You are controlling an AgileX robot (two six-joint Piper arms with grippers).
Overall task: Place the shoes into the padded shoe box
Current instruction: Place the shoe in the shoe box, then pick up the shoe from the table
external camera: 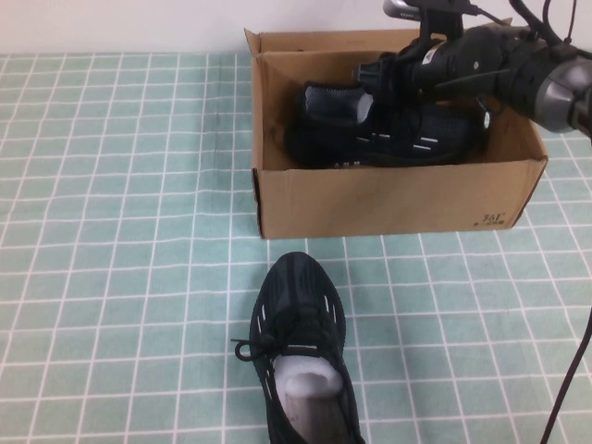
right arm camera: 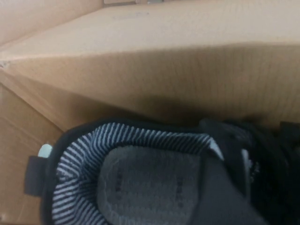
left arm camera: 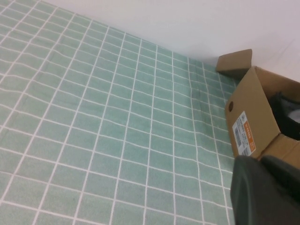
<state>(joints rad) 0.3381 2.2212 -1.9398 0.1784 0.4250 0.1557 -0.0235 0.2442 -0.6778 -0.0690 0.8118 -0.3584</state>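
So far the job looks about half done, reading the high view from left to right. At the far left the table (external camera: 111, 231), covered in a green checked cloth, carries nothing of the task, and the left hand is not seen from above; its own wrist view shows only a dark part of the left hand (left arm camera: 265, 192) at one edge, near the box's labelled end wall, and it is pressed together. Toward the middle, one shoe (external camera: 303, 356) lies on the table just in front of the padded shoe box (external camera: 388, 199), apart from it, toe toward the box and white paper stuffing in its opening; this one is left to move. Farther right, the other shoe (external camera: 379, 129) already lies inside the box, on its sole. The right hand (external camera: 388, 74) reaches over the box's back part, close above that shoe's heel; whether it pinches the shoe or is spread cannot be told.
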